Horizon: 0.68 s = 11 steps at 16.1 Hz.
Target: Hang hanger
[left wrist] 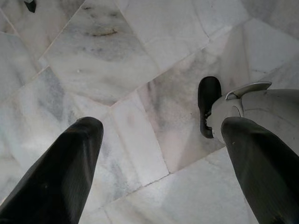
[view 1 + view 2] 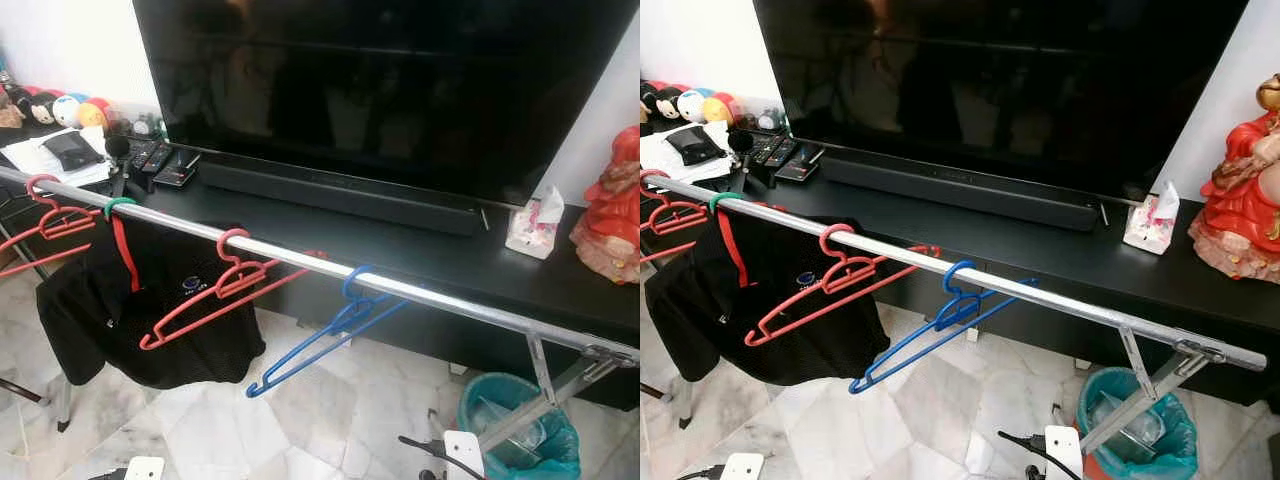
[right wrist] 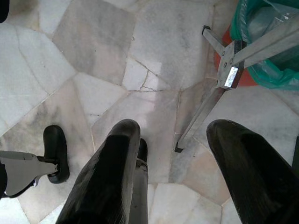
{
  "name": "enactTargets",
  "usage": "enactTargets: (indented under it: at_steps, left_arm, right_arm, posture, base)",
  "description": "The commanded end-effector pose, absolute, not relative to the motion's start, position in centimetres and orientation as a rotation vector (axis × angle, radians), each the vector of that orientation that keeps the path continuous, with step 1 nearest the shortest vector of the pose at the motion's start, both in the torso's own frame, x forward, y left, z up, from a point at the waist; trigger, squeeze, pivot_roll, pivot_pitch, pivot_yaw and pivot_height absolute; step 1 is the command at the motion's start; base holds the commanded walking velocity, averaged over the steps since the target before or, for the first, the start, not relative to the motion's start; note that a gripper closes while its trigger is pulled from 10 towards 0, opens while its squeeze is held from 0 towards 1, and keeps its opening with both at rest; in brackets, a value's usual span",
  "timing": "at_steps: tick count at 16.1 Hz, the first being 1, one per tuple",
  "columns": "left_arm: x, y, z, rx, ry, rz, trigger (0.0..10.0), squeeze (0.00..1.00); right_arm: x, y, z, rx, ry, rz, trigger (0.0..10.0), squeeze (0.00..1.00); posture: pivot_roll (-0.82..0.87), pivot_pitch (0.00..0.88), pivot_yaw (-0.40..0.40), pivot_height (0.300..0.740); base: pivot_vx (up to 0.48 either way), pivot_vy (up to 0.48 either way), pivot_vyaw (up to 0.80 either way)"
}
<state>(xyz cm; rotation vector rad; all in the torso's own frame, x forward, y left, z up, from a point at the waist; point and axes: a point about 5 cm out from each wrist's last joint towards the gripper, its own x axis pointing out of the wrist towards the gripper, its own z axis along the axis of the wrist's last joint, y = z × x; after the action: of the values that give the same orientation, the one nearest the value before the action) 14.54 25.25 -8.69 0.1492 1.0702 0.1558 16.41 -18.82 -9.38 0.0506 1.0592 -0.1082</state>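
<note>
Both grippers are seen pointed down at the marble floor (image 1: 117,56), each with its two black fingers spread well apart and nothing held between them: the left gripper (image 1: 163,163) hangs over pale veined tiles, and the right gripper (image 3: 173,172) hangs above the floor near the splayed metal foot (image 3: 205,107) of the drying rack. In the head views a silver rail (image 2: 300,262) is seen running from the far left down to the near right, in front of a black TV cabinet (image 2: 450,265). A blue hanger (image 2: 330,335) is hooked over the rail near its middle and tilts down to the left. Just to its left a red hanger (image 2: 215,295) is hooked on, tilted the same way. Further left a black shirt (image 2: 120,320) with red trim is draped from a green-hooked hanger (image 2: 118,206), and another red hanger (image 2: 45,225) is hooked at the far left end. Behind the rail a large dark television (image 2: 380,90) and a black soundbar (image 2: 340,195) are set on the cabinet, with remotes (image 2: 150,160) and soft toys (image 2: 65,108) to the left and a tissue pack (image 2: 533,225) and a red figurine (image 2: 612,205) to the right. A bin with a green liner (image 2: 520,430) is seen on the floor at the near right, under the rail's end.
</note>
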Motion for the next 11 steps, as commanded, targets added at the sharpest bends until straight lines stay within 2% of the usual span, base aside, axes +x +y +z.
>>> enactTargets:
  at_steps: [1, 11]
  left_arm:
    - [14.03, 25.31, -8.86, 0.15, 1.082, 0.15, 10.0, 0.0]
    - [14.67, 24.96, -8.75, 0.16, 1.082, 0.134, 10.0, 0.0]
  right_arm:
    - [16.75, -19.01, -9.21, 0.056, 1.05, -0.117, 10.0, 0.0]
    - [16.93, -19.04, -9.13, 0.058, 1.046, -0.117, 10.0, 0.0]
  posture:
    - [0.16, 0.0, -0.063, 0.74]
    - [0.18, 0.0, -0.073, 0.74]
  base:
    - [0.0, 0.0, 0.0]
    - [0.0, 0.0, 0.0]
